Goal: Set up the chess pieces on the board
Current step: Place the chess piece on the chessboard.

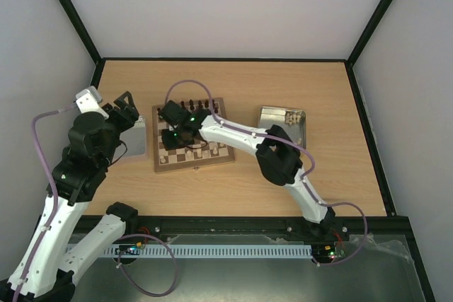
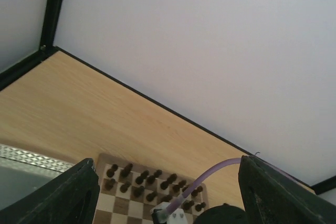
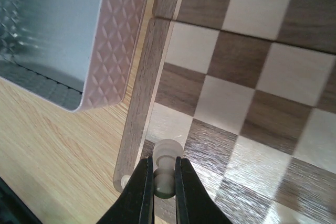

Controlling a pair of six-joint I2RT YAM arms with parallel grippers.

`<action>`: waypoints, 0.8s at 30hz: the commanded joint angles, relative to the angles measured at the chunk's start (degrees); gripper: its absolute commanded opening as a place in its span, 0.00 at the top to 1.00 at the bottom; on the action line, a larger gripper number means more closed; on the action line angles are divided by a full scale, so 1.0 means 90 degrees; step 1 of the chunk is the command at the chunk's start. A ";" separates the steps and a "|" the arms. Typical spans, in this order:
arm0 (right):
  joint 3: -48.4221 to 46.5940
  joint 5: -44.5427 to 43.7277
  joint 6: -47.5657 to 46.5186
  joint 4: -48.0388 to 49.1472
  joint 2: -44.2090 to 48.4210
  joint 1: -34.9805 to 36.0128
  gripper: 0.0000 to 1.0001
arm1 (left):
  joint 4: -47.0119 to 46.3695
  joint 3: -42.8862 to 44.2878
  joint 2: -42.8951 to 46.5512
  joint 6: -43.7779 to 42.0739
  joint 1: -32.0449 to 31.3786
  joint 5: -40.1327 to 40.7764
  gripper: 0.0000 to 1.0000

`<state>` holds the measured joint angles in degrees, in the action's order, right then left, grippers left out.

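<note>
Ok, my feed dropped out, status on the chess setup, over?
Left gripper open, empty, raised beside the board. Right gripper shut on pale chess piece, at a corner square. Metal tin close alongside that edge, not blocking.

Dark pieces [image 1: 192,106] on the board [image 1: 216,152]

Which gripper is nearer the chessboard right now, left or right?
Right. The right gripper is over the board at its left edge, shut on a pale chess piece. The left gripper hangs open off the board's left side, above the metal tin.
</note>
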<state>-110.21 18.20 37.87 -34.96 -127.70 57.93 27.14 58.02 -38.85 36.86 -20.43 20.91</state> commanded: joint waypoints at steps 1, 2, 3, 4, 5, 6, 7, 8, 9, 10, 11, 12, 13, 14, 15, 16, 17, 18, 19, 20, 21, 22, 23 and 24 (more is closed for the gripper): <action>-0.0778 -0.0073 -0.0081 -0.0822 -0.0419 0.0154 0.98 | 0.0453 0.0201 0.0033 -0.0410 0.0043 0.0521 0.26; -0.0860 -0.0073 -0.0081 -0.0869 -0.0516 0.0182 0.98 | 0.0458 0.0221 0.0046 -0.0426 0.0043 0.0544 0.26; -0.0935 -0.0074 -0.0081 -0.0900 -0.0594 0.0199 0.98 | 0.0456 0.0222 0.0057 -0.0446 0.0043 0.0543 0.26; -0.0992 -0.0077 -0.0081 -0.0939 -0.0662 0.0221 0.98 | 0.0442 0.0221 0.0068 -0.0462 0.0043 0.0545 0.25; -0.1038 -0.0077 -0.0075 -0.0958 -0.0714 0.0227 0.98 | 0.0430 0.0206 0.0069 -0.0471 0.0042 0.0547 0.25; -0.1081 -0.0088 -0.0063 -0.0973 -0.0765 0.0226 0.98 | 0.0422 0.0202 0.0069 -0.0473 0.0043 0.0531 0.26; -0.1100 -0.0110 -0.0041 -0.0983 -0.0799 0.0229 0.98 | 0.0418 0.0189 0.0064 -0.0476 0.0043 0.0524 0.25; -0.1110 -0.0134 -0.0023 -0.0988 -0.0822 0.0226 0.98 | 0.0406 0.0175 0.0064 -0.0466 0.0043 0.0506 0.25; -0.1118 -0.0135 -0.0027 -0.0988 -0.0847 0.0224 0.98 | 0.0397 0.0160 0.0060 -0.0463 0.0043 0.0490 0.25; -0.1124 -0.0149 -0.0028 -0.0993 -0.0866 0.0227 0.97 | 0.0375 0.0135 0.0066 -0.0454 0.0043 0.0469 0.26; -0.1129 -0.0162 -0.0023 -0.0990 -0.0878 0.0229 0.97 | 0.0353 0.0117 0.0067 -0.0458 0.0042 0.0454 0.25; -0.1133 -0.0156 -0.0030 -0.0989 -0.0900 0.0230 0.96 | 0.0338 0.0097 0.0073 -0.0455 0.0043 0.0446 0.26; -0.1140 -0.0153 -0.0032 -0.0997 -0.0921 0.0224 0.96 | 0.0328 0.0084 0.0060 -0.0447 0.0043 0.0439 0.25; -0.1151 -0.0166 -0.0036 -0.0995 -0.0936 0.0226 0.96 | 0.0315 0.0066 0.0064 -0.0445 0.0043 0.0445 0.25; -0.1154 -0.0161 -0.0037 -0.0978 -0.0951 0.0232 0.96 | 0.0310 0.0060 0.0064 -0.0444 0.0043 0.0441 0.25; -0.1166 -0.0156 -0.0038 -0.0965 -0.0964 0.0227 0.96 | 0.0299 0.0054 0.0061 -0.0445 0.0043 0.0431 0.26; -0.1168 -0.0149 -0.0035 -0.0951 -0.0983 0.0229 0.95 | 0.0296 0.0057 0.0059 -0.0448 0.0043 0.0422 0.25; -0.1179 -0.0141 -0.0041 -0.0941 -0.1007 0.0232 0.95 | 0.0296 0.0052 0.0052 -0.0449 0.0043 0.0414 0.25; -0.1211 -0.0129 -0.0038 -0.0958 -0.1031 0.0226 0.95 | 0.0296 0.0053 0.0046 -0.0444 0.0038 0.0404 0.26; -0.1240 -0.0118 -0.0038 -0.0968 -0.1056 0.0231 0.95 | 0.0296 0.0043 0.0035 -0.0443 0.0042 0.0402 0.25; -0.1266 -0.0099 -0.0042 -0.0977 -0.1077 0.0225 0.94 | 0.0296 0.0045 0.0025 -0.0443 0.0043 0.0402 0.25; -0.1283 -0.0085 -0.0042 -0.0979 -0.1089 0.0225 0.93 | 0.0296 0.0040 0.0021 -0.0452 0.0043 0.0391 0.26; -0.1285 -0.0072 -0.0052 -0.0971 -0.1101 0.0232 0.92 | 0.0294 0.0037 0.0014 -0.0446 0.0043 0.0377 0.25; -0.1306 -0.0076 -0.0061 -0.0977 -0.1109 0.0229 0.91 | 0.0295 0.0027 0.0014 -0.0447 0.0043 0.0373 0.25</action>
<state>-119.61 18.02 37.67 -41.78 -136.35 59.72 30.39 58.78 -38.68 33.56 -20.27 24.03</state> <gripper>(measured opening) 0.076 0.745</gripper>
